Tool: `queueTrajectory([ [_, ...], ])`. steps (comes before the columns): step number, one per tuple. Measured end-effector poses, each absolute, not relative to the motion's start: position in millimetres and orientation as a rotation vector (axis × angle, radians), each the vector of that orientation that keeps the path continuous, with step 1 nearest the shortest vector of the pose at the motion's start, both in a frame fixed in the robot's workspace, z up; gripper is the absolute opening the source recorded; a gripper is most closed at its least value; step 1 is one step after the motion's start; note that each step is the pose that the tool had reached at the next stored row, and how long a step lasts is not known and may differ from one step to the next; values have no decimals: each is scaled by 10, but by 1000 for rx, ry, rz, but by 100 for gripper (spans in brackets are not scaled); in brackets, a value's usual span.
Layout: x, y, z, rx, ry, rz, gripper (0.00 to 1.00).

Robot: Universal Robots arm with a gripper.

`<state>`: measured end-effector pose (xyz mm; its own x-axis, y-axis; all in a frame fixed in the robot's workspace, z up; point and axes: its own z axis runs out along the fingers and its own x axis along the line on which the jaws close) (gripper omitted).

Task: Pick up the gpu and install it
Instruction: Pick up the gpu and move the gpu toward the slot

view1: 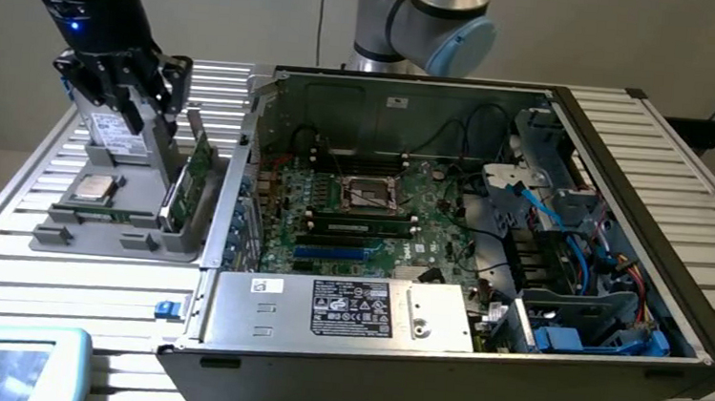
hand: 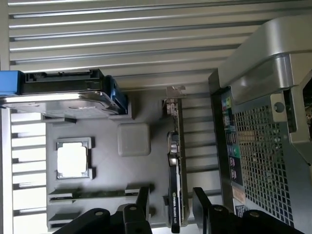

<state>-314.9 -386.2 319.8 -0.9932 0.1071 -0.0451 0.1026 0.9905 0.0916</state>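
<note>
From my station, the gpu [view1: 198, 169] [hand: 174, 161] stands on edge in its slot of the grey holder [view1: 99, 238] on the desk [view1: 19, 279], just beside the open computer case [view1: 446, 380], so nothing is picked up or installed yet. My gripper [view1: 136, 97] [hand: 170, 192] hangs over it with jaws wide and empty. In the wrist view they flank the card without touching it.

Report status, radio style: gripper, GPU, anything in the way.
Gripper open, above the gpu, not touching. Card upright on edge in grey holder, beside computer case. Hard drive and processor sit apart, same holder.
</note>
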Motion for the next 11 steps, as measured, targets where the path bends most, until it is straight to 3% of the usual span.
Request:
queueTrajectory([
  [11,-3141,-3889,2999,183,3082,140,48],
])
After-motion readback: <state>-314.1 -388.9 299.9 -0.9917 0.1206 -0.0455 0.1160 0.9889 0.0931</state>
